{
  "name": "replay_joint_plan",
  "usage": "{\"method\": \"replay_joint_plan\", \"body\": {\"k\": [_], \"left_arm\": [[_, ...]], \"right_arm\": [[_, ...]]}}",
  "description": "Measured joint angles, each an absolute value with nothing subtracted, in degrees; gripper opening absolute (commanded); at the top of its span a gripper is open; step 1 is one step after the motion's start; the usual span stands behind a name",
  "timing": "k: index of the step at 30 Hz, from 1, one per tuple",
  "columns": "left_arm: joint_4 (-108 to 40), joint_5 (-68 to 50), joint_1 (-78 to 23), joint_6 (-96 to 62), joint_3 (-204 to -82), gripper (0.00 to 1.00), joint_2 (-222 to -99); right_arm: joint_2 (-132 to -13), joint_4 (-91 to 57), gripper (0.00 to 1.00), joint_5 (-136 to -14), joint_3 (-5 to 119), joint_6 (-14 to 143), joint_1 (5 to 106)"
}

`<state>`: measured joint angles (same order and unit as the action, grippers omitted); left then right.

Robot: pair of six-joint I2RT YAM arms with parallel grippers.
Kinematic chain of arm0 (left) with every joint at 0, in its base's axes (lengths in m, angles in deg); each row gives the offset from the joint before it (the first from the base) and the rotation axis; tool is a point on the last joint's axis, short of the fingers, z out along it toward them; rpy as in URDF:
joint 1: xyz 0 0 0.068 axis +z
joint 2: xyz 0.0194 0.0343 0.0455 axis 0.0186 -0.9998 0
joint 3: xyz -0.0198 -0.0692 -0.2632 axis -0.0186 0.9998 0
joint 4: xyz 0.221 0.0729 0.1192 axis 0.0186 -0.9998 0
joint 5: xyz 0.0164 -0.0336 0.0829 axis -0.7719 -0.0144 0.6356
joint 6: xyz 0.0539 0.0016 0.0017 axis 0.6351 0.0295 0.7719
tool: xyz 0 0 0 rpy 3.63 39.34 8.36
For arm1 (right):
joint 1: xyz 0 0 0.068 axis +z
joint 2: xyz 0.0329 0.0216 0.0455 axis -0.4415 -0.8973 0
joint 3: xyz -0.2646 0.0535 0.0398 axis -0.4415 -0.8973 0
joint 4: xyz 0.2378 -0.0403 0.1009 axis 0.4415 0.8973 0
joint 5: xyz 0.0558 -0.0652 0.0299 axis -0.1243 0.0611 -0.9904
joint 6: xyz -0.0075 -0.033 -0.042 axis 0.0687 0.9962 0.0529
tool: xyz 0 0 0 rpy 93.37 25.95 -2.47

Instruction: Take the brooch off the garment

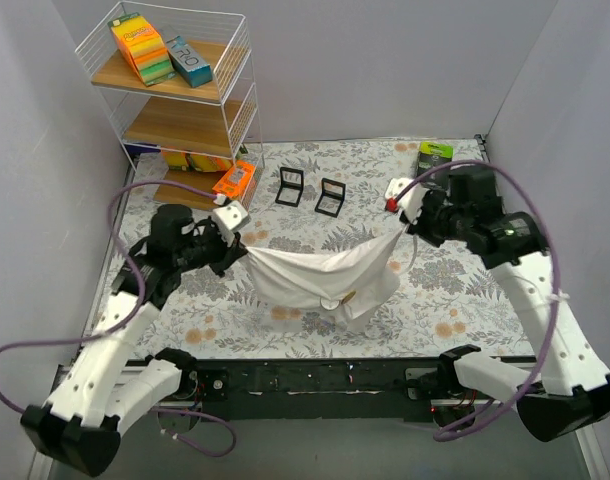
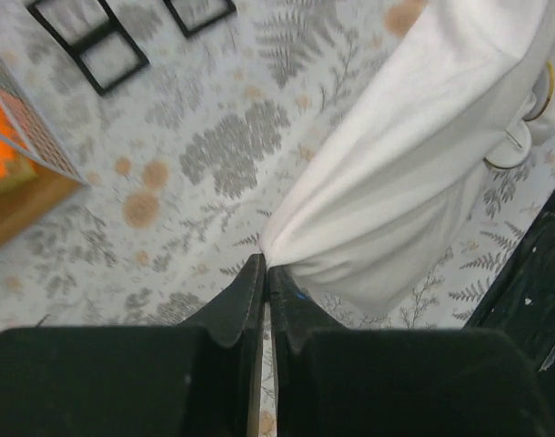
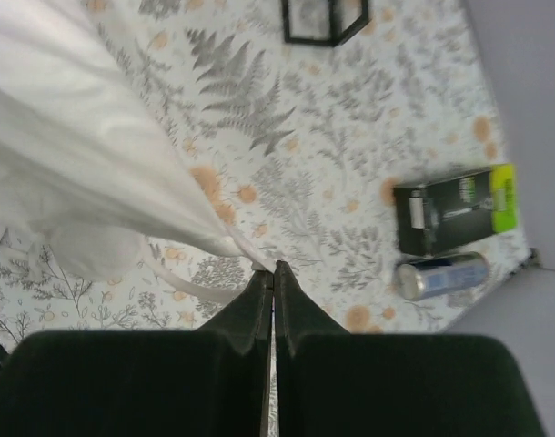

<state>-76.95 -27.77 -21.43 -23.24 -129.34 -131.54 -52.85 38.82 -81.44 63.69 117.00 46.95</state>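
A white garment [image 1: 320,270] hangs stretched between my two grippers, sagging onto the floral table cloth. My left gripper [image 1: 243,252] is shut on the garment's left corner; the left wrist view shows the jaws [image 2: 266,264] pinching the cloth [image 2: 414,173]. My right gripper [image 1: 403,222] is shut on the right corner, with the jaws [image 3: 273,269] pinching a thin fold of the cloth [image 3: 95,164]. A small roundish brooch with a yellow rim [image 1: 348,296] sits low on the garment's front. It also shows in the left wrist view [image 2: 539,96].
A white wire shelf [image 1: 175,90] with boxes stands at the back left, an orange box [image 1: 235,180] at its foot. Two black open cases [image 1: 290,186] [image 1: 331,197] lie behind the garment. A green-black box [image 3: 450,208] and a can [image 3: 441,276] lie at the back right.
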Motion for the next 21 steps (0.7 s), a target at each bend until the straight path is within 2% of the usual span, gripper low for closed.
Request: {"method": "replay_joint_plan", "body": {"k": [3,4,5,6,9,11,12,13,17,21], "left_arm": [[-71.5,-27.1,-21.4,-23.5,-121.8,0.01,-140.2],[-69.3,-26.7,-21.4,-23.5,-119.4,0.11,-144.1],[-68.1,-26.4,-21.4,-23.5,-118.1,0.26,-147.1],[-66.7,-25.7,-21.4,-23.4,-117.2,0.52,-150.7],[-63.2,-23.5,-21.4,-23.7,-117.0,0.72,-157.7],[-61.9,-22.1,-21.4,-24.6,-117.5,0.75,-158.8],[-61.7,-21.7,-21.4,-24.9,-117.8,0.77,-158.6],[-61.3,-21.2,-21.4,-25.3,-118.2,0.78,-158.0],[-61.9,-21.1,-21.4,-24.9,-118.4,0.76,-153.0],[-64.0,-22.0,-21.4,-20.8,-113.6,0.68,-148.7]], "right_arm": [[-54.5,32.1,0.01,-81.1,51.0,119.3,47.0],[-56.8,29.5,0.02,-81.0,47.1,120.0,47.0],[-59.1,27.2,0.1,-80.7,44.7,120.4,47.0],[-63.0,25.1,0.29,-80.4,42.9,120.9,46.9],[-74.4,17.9,0.55,-79.1,43.0,120.1,46.7],[-78.4,13.9,0.63,-77.6,43.9,118.5,46.4],[-79.1,12.7,0.84,-76.8,44.5,117.8,46.2],[-79.3,11.9,0.89,-76.6,45.0,117.1,46.1],[-74.1,12.1,0.88,-78.0,46.9,115.5,45.9],[-62.6,14.4,0.81,-81.6,40.4,118.6,47.1]]}}
